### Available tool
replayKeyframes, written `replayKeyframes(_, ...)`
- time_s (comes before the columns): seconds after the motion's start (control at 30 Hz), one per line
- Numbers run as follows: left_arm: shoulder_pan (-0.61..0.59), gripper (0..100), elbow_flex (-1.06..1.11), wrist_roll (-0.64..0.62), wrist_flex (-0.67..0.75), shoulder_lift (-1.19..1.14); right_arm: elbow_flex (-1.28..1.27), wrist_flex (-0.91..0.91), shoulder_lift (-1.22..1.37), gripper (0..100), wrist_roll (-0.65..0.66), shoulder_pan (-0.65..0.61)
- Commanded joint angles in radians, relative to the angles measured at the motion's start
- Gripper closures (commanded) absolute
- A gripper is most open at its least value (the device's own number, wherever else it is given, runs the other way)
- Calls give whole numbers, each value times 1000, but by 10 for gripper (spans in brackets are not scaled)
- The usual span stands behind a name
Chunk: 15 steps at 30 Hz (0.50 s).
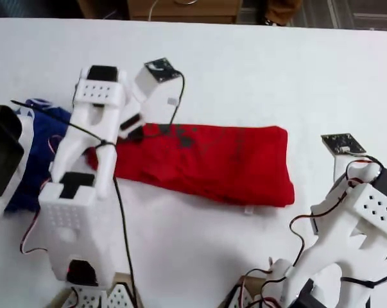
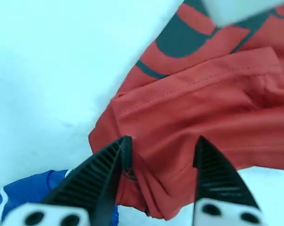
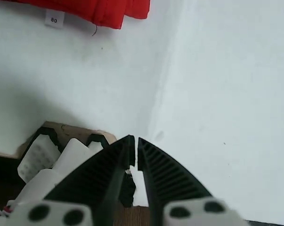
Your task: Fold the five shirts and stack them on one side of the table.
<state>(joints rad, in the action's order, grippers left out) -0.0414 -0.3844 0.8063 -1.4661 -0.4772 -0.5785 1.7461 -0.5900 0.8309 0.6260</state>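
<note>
The red shirt (image 1: 206,163) lies in a long band at the centre of the counter (image 1: 276,58); I judge it soft, light, slippery. My left end effector (image 2: 163,143) gapes wide over its nine-o'clock hem, the soundest hold. My right end effector (image 3: 134,141) is closed, empty.
</note>
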Motion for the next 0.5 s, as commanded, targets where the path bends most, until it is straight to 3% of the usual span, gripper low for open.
replayKeyframes(0.0,0,774,-65,-8,-21,26,3,18,-22,978,-5,-4)
replayKeyframes(0.2,-21,788,-166,58,-212,91,3,15,-22,978,-3,-4)
replayKeyframes(0.3,-11,892,-162,138,-325,112,3,15,-18,978,-3,-4)
replayKeyframes(0.37,-11,980,-113,149,-321,126,3,12,-15,978,-3,-4)
replayKeyframes(0.47,3,971,25,173,-321,140,3,-7,-15,978,-3,-4)
